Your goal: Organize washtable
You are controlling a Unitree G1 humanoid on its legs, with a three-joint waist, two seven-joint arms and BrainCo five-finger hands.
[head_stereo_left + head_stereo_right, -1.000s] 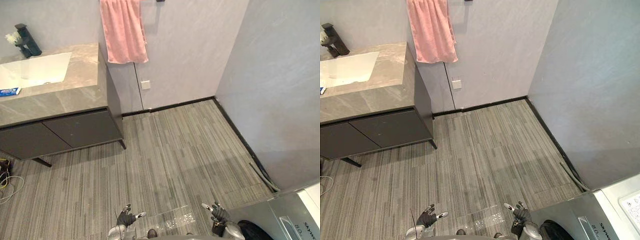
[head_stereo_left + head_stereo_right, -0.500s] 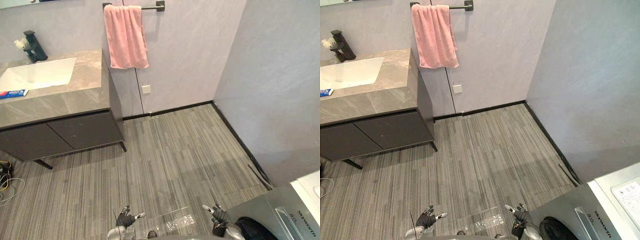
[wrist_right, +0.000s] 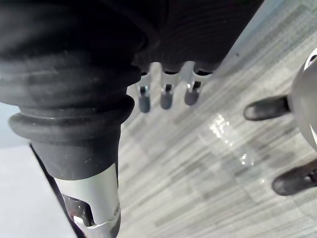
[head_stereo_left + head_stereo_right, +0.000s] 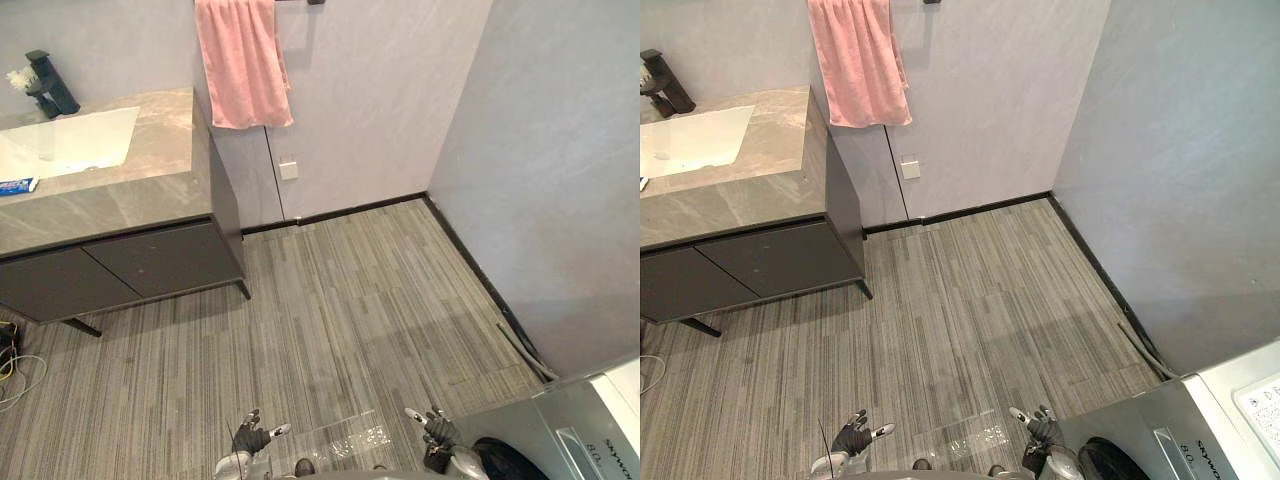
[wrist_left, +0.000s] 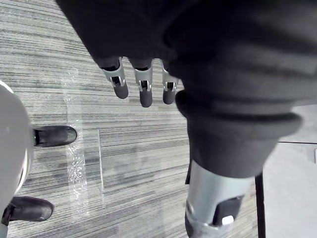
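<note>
The washtable [image 4: 150, 190] is a grey stone counter on dark cabinets at the far left, with a white sink [image 4: 70, 140] set in it. A black faucet [image 4: 50, 85] stands at the back of the sink beside small white flowers [image 4: 20, 77]. A blue and white tube [image 4: 18, 186] lies on the counter's front left. My left hand [image 4: 252, 438] and right hand [image 4: 435, 428] hang low at the bottom of the eye views, far from the counter, fingers relaxed and holding nothing. The wrist views show the left fingers [image 5: 143, 89] and the right fingers [image 3: 166, 96] straight over the floor.
A pink towel [image 4: 240, 60] hangs on the wall right of the counter. A white wall socket [image 4: 288, 170] sits below it. A washing machine [image 4: 1180, 430] fills the lower right corner. Striped grey floor [image 4: 350, 300] stretches between me and the counter.
The camera tipped up half a second ago, showing the towel bar, and has dropped back down. Both hands stay where they were, open.
</note>
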